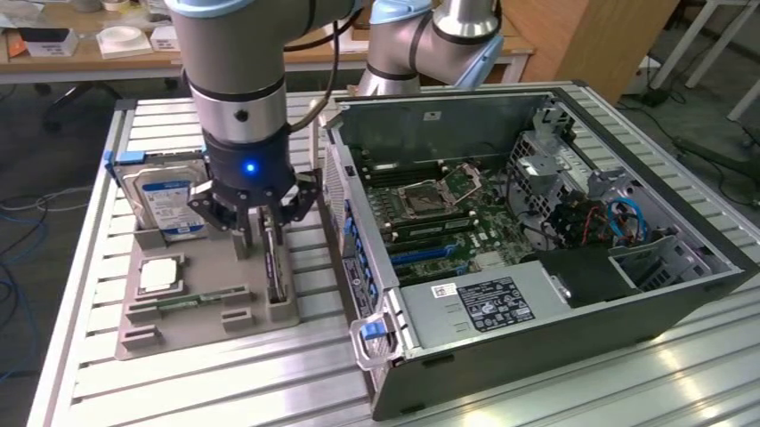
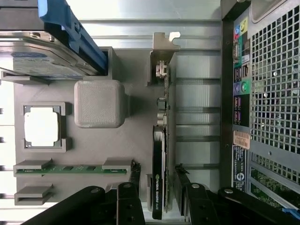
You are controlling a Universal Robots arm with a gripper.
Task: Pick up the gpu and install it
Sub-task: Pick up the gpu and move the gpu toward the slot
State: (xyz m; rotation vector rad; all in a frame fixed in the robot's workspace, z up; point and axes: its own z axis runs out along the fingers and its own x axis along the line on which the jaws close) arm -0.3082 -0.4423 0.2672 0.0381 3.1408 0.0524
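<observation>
The claw (image 2: 157, 165) hangs spread astride the gpu (image 2: 165, 108), which stands on edge in the grey holder (image 2: 140, 140).

gpu (image 2: 161, 140) standing on edge in grey tray (image 2: 140, 136), tool (image 2: 157, 171) fingers (image 2: 134, 177) spread either side of it

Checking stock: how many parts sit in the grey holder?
4: hard drive, processor, memory stick in a row; gpu on edge between the gripper's fingers. None seems hidden.

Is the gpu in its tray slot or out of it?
In: the gpu stands on edge in its slot in the gray tray, with the open gripper straddling it.
</observation>
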